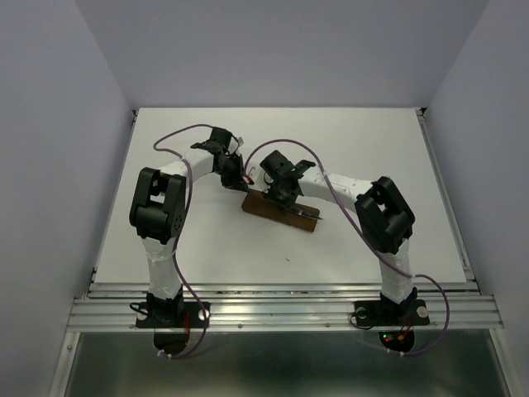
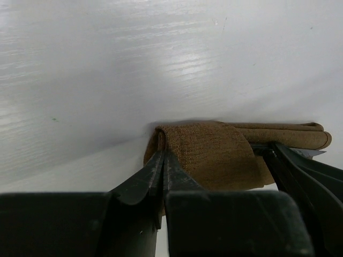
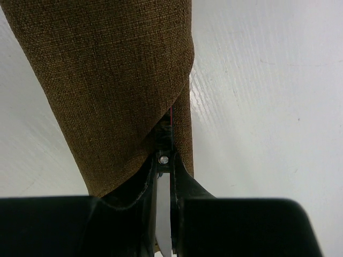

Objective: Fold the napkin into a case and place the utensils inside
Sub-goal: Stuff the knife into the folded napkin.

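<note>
My left hand point(image 2: 162, 158) pinches the napkin point(image 2: 214, 152) at its folded end; my right hand point(image 3: 165, 152) clenches a utensil at its fold. Coarse brown weave, 1 narrow folded strip on the counter point(image 2: 107, 64).

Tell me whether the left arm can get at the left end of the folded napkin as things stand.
Very likely yes: the left end effector sits right at the napkin, pinched shut on its end fold, and nothing shows between them.
</note>
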Controlling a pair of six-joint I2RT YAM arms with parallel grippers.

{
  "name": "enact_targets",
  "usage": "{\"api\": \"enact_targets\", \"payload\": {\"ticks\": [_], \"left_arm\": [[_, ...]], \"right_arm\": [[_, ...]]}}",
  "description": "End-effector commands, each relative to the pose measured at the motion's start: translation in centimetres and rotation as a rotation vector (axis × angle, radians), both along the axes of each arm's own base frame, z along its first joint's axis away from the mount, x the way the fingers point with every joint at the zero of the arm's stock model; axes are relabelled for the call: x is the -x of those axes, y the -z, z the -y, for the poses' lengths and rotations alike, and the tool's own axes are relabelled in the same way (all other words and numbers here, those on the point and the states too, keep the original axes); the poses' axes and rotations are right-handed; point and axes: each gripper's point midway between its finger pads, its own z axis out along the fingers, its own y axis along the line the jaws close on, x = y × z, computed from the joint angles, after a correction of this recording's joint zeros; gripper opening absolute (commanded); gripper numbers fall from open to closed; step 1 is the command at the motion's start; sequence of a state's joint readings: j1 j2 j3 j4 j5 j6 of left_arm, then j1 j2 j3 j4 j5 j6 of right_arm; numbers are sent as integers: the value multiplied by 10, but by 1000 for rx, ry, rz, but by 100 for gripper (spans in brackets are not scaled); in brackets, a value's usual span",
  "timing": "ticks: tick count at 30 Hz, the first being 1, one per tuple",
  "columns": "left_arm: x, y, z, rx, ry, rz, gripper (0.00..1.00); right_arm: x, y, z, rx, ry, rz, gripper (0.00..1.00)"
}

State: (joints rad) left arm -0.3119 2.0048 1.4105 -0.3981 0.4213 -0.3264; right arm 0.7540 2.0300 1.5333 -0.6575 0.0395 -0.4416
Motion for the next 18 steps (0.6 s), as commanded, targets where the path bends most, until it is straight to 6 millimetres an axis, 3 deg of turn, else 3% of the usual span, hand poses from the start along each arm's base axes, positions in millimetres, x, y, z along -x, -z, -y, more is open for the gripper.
{"api": "enact_targets", "payload": {"ticks": [1,6,18], "left_arm": [[-17,-42,-12,0,-15,110,14],[-14,-25,-20,-6,-36,69,13],[-5,-4,4,58,57,-5,13]], "right_arm": [[-3,-5,-18,-35,-50,12,1],[-6,-9,-21,-43,-56,22,1],[-1,-7,-31,-57,-97,-5,1]]}}
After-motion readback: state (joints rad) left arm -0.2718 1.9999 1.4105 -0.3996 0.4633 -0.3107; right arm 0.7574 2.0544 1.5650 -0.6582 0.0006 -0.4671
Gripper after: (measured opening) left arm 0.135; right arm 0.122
